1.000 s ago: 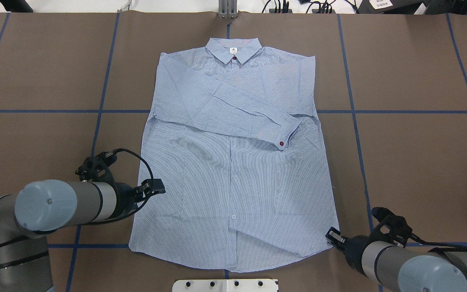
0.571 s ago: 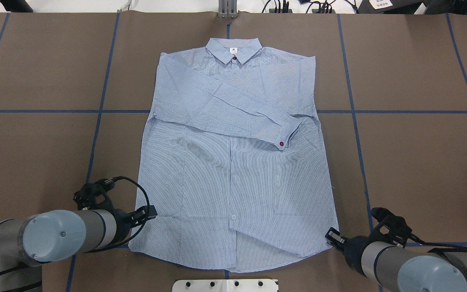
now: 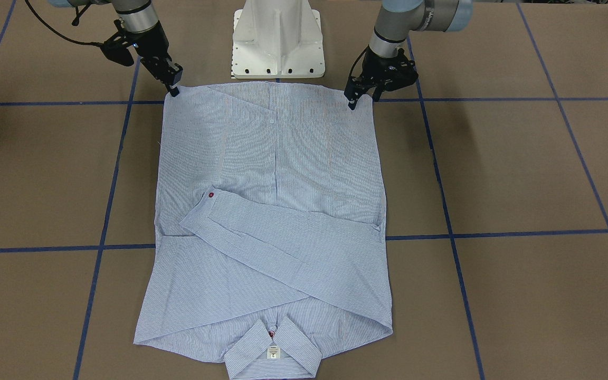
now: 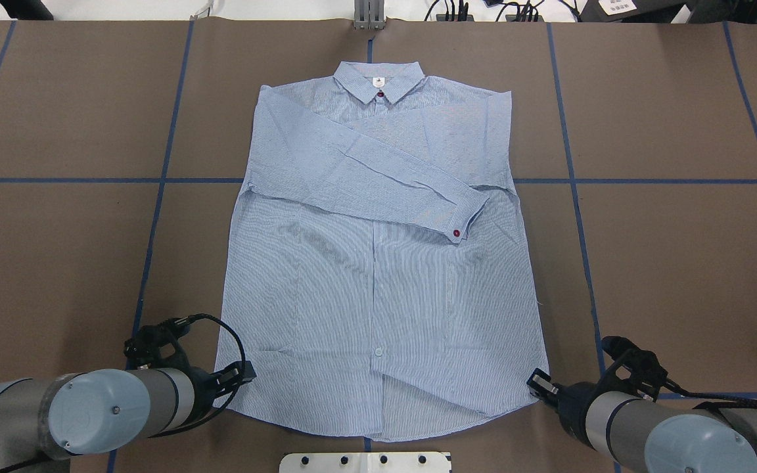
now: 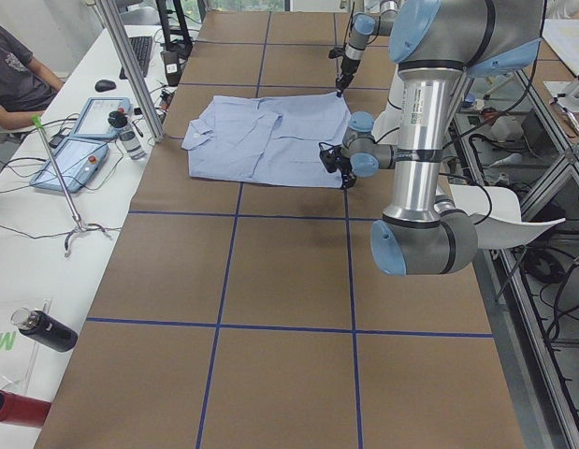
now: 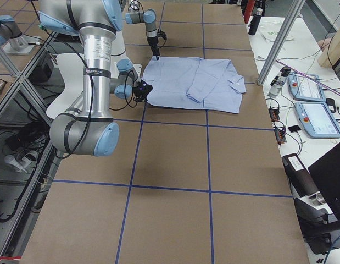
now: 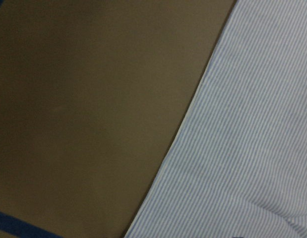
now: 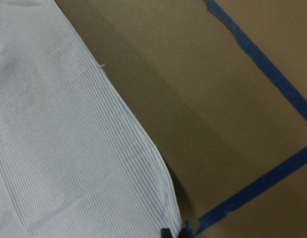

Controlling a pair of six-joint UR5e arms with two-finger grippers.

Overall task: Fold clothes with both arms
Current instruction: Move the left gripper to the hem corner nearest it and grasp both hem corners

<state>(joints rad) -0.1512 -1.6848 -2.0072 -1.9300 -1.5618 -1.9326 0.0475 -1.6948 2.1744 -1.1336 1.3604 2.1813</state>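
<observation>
The light blue striped shirt (image 4: 378,263) lies flat on the brown table, collar away from me. One cuffed sleeve is folded across its chest (image 3: 283,232). My left gripper (image 4: 247,373) is low at the hem's left corner (image 3: 352,103); its fingers look open over the cloth edge (image 7: 242,148). My right gripper (image 4: 537,381) is down on the hem's right corner (image 3: 174,91). Its fingers are together there and look shut on the cloth (image 8: 69,148). The left arm covers part of the hem's left corner from overhead.
The white pedestal base (image 3: 277,37) stands just behind the hem. Blue tape lines (image 4: 575,197) cross the table. A side bench holds tablets (image 5: 83,140) and bottles (image 5: 128,136), with a seated person (image 5: 18,75) beside it. A metal post (image 4: 368,16) stands beyond the collar.
My left arm has swung back toward me along the shirt's left edge, bringing its gripper down to the hem corner. The right arm and the shirt have stayed put.
</observation>
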